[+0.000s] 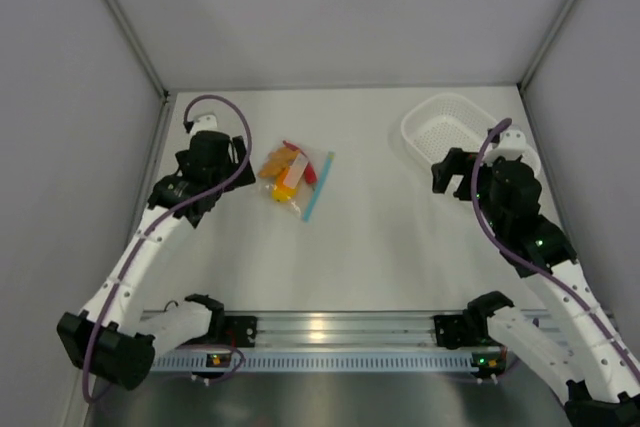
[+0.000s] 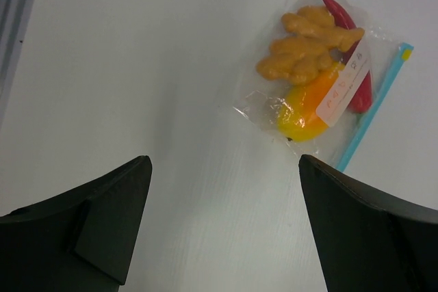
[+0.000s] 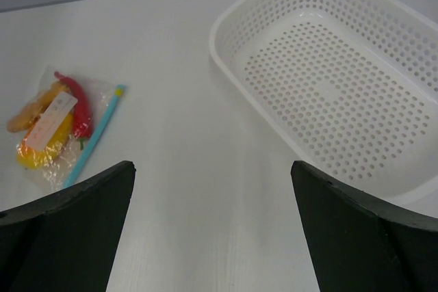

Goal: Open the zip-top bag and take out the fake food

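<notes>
The zip-top bag (image 1: 292,179) lies flat on the white table, left of centre, its light blue zip strip (image 1: 318,187) on the right side. Inside are a red chili (image 2: 361,94), an orange lumpy chunk (image 2: 308,49) and a yellow-orange wedge (image 2: 304,111). The bag looks shut. My left gripper (image 1: 243,162) is open and empty just left of the bag; in the left wrist view (image 2: 224,162) the bag (image 2: 315,66) lies ahead to the right. My right gripper (image 1: 450,175) is open and empty far to the right; its view (image 3: 212,165) shows the bag (image 3: 55,128) at far left.
A white perforated basket (image 1: 410,132) stands at the back right, just beyond my right gripper, and it is empty in the right wrist view (image 3: 226,52). Grey walls close in the table on three sides. A metal rail (image 1: 320,332) runs along the near edge.
</notes>
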`<state>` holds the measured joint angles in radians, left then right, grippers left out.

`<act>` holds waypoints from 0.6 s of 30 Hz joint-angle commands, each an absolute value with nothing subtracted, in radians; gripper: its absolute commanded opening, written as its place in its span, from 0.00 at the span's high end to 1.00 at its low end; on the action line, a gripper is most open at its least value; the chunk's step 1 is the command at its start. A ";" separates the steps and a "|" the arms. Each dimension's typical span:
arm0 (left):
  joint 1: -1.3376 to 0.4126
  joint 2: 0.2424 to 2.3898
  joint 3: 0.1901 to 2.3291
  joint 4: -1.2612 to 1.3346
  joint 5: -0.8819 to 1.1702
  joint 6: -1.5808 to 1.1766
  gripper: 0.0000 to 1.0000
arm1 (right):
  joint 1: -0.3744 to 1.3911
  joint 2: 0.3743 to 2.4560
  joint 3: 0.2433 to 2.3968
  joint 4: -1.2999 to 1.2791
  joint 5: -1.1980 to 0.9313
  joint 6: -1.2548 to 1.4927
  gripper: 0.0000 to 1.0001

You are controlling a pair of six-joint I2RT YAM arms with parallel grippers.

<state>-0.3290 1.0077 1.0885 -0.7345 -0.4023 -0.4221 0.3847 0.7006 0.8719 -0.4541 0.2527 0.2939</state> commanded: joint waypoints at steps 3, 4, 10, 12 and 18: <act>-0.405 1.227 1.153 -0.692 -0.392 -0.489 0.05 | 0.399 0.699 0.867 -0.410 0.154 0.316 0.01; -0.461 1.258 1.161 -0.693 -0.417 -0.491 0.05 | 0.399 0.701 0.867 -0.422 0.149 0.314 0.00; -0.658 1.482 1.249 -0.692 -0.532 -0.485 0.08 | 0.397 0.681 0.861 -0.443 0.156 0.311 0.01; -0.728 1.522 1.262 -0.696 -0.600 -0.489 0.09 | 0.397 0.680 0.857 -0.451 0.160 0.308 0.01; -0.860 1.686 1.307 -0.698 -0.685 -0.500 0.12 | 0.399 0.673 0.850 -0.457 0.156 0.307 0.01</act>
<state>-0.8165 1.6444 1.2663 -0.7097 -0.5869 -0.4824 0.3847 0.6865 0.8574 -0.4610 0.1665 0.3038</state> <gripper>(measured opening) 0.881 0.993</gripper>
